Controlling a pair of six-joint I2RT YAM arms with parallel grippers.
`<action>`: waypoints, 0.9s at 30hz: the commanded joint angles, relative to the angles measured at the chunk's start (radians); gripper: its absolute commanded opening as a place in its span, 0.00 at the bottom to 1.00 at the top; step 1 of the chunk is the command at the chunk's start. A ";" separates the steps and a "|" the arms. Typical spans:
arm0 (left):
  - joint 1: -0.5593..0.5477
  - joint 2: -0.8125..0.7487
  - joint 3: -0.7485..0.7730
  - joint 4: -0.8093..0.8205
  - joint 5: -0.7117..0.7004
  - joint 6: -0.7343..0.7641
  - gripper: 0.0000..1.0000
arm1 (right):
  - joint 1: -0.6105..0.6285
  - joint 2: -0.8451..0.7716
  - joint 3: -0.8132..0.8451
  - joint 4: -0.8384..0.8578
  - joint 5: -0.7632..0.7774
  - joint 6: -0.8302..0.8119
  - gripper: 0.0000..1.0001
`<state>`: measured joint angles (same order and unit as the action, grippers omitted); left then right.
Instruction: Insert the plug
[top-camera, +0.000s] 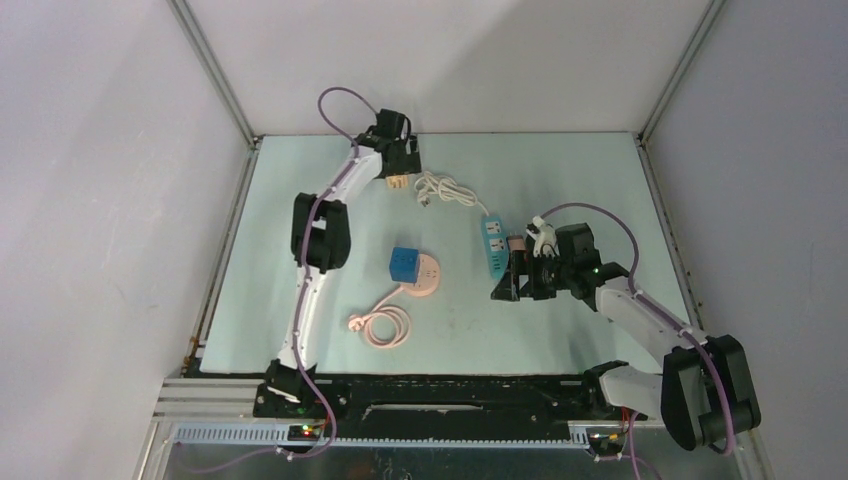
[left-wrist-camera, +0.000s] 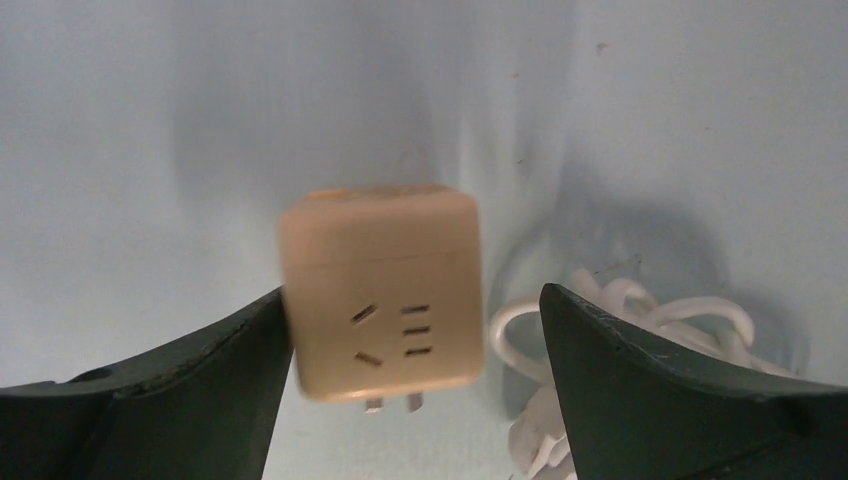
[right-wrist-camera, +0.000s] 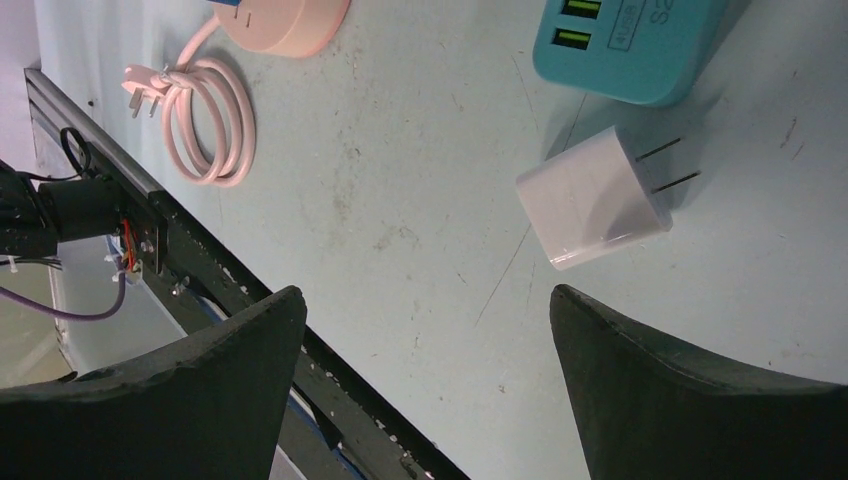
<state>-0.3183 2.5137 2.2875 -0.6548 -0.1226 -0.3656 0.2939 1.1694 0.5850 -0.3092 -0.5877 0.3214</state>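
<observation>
A beige cube adapter (left-wrist-camera: 380, 290) with two prongs on its near side sits between my left gripper's (left-wrist-camera: 415, 292) fingers. It touches the left finger (left-wrist-camera: 200, 370) and stands apart from the right finger (left-wrist-camera: 640, 360); the jaws are open. It looks blurred. In the top view the left gripper (top-camera: 398, 168) is at the table's far side, just above the cube (top-camera: 396, 183). A white two-prong charger plug (right-wrist-camera: 592, 198) lies flat beside the blue power strip (right-wrist-camera: 625, 45). My right gripper (right-wrist-camera: 425, 291) is open and empty, hovering near the plug and the strip (top-camera: 492, 243).
A coiled white cable (top-camera: 446, 190) runs from the blue strip toward the beige cube. A pink round socket (top-camera: 424, 276) carries a blue cube (top-camera: 403, 263), and its pink cord coil (top-camera: 382, 326) lies nearer the front. The table's front rail (right-wrist-camera: 230, 290) is well away from the right gripper.
</observation>
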 joint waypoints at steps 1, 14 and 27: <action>-0.003 0.059 0.140 -0.017 0.063 -0.022 0.91 | -0.010 0.014 0.041 0.040 -0.029 -0.020 0.94; 0.022 -0.237 -0.270 0.260 0.063 -0.046 0.30 | -0.020 -0.035 0.047 -0.004 -0.022 -0.019 0.94; -0.011 -1.127 -1.247 0.750 0.250 -0.051 0.24 | -0.019 -0.213 0.102 -0.123 -0.026 -0.007 0.94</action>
<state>-0.3103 1.6409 1.1904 -0.1070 0.0463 -0.4107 0.2783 1.0233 0.6304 -0.3904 -0.6044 0.3210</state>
